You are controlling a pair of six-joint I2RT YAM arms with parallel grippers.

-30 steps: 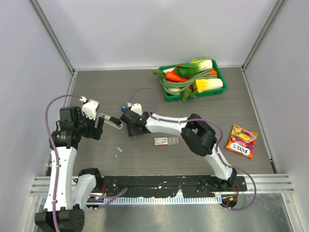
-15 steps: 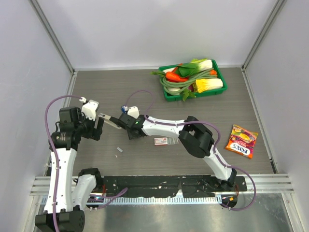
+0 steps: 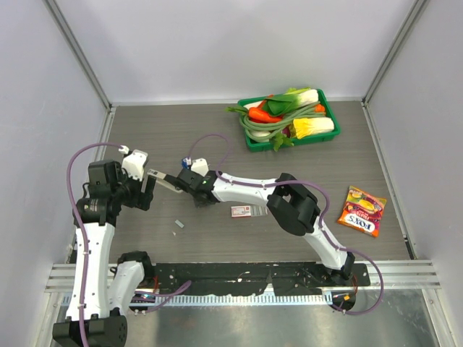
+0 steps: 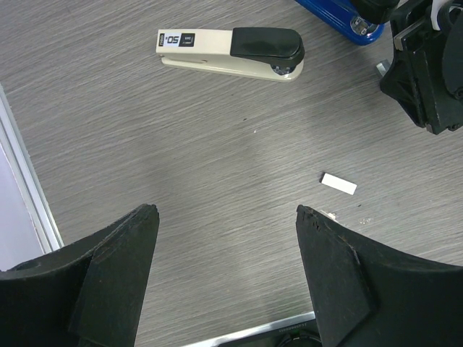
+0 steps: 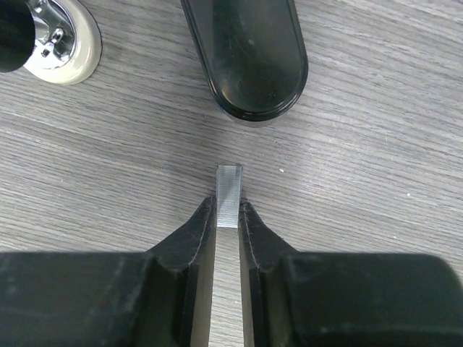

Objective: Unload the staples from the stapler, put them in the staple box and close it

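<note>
One ribbed strip of staples (image 5: 229,186), right hand (image 5: 228,217) pinching

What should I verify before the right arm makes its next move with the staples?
1. Right tool closed on the staples: ok.
2. Staples sit straight and centred between the fingertips: ok.
3. Staples lifted off the table: cannot tell.
4. Left tool open, holding nothing and apart from the right arm: ok.
5. Blue stapler fully emptied: cannot tell, as only its edge shows.
</note>
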